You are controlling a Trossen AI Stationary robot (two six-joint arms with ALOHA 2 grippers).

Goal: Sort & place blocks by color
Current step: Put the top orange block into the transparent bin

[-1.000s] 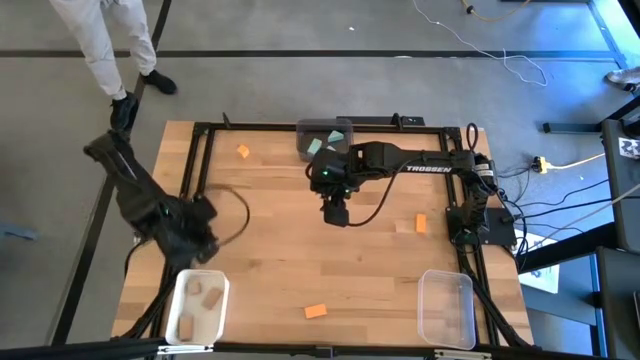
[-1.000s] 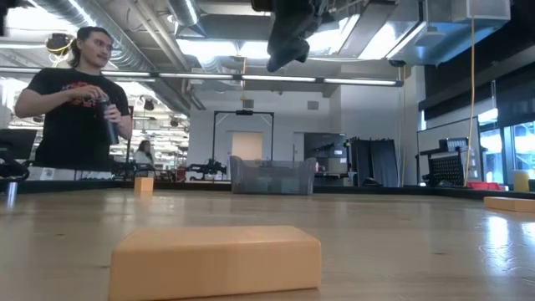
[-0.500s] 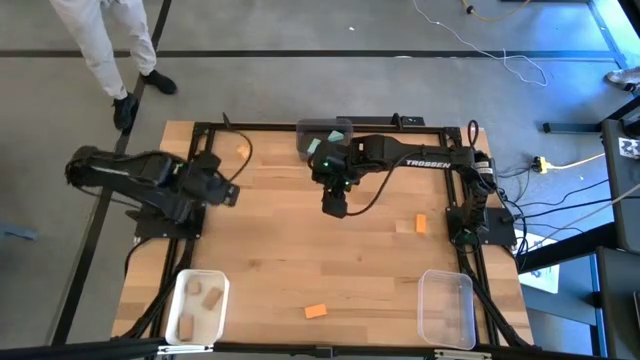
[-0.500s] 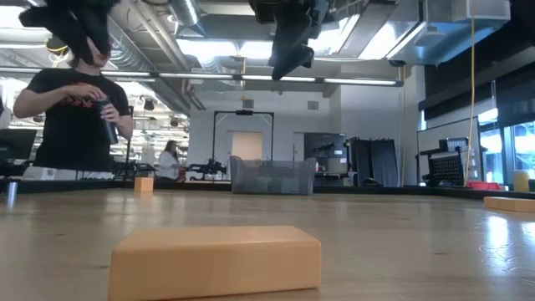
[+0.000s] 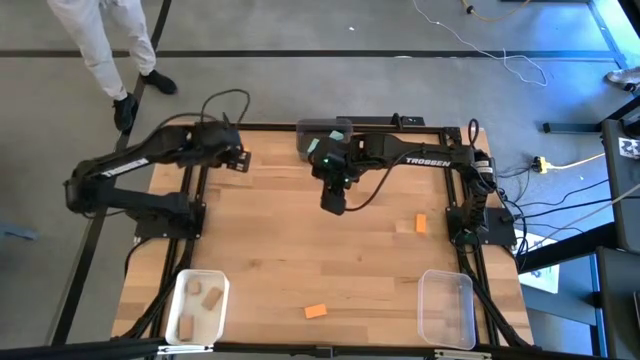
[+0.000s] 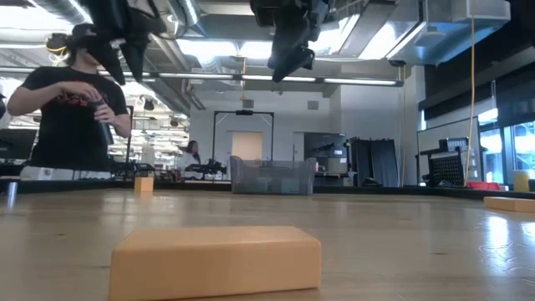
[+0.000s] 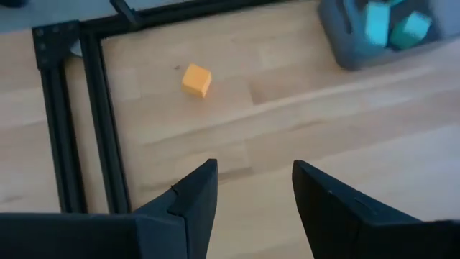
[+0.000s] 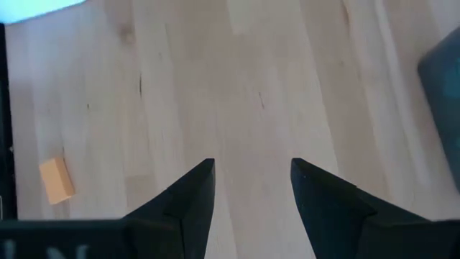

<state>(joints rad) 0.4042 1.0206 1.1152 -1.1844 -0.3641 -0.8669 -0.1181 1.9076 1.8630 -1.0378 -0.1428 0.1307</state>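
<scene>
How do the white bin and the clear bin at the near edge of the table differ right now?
The white bin, at the near left corner, holds three tan blocks; the clear bin, at the near right corner, holds none. The white bin's walls are opaque, while the clear bin's floor shows the wood beneath. Both are rectangular, open-topped, and sit untouched by either arm.

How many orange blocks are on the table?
3: one at the far left corner, one near the right edge, one near the front. The left arm may hide more.

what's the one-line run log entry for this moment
left gripper: open, empty, above orange block at far-left corner | right gripper: open, empty, mid-table by grey bin | teal blocks: in grey bin
</scene>
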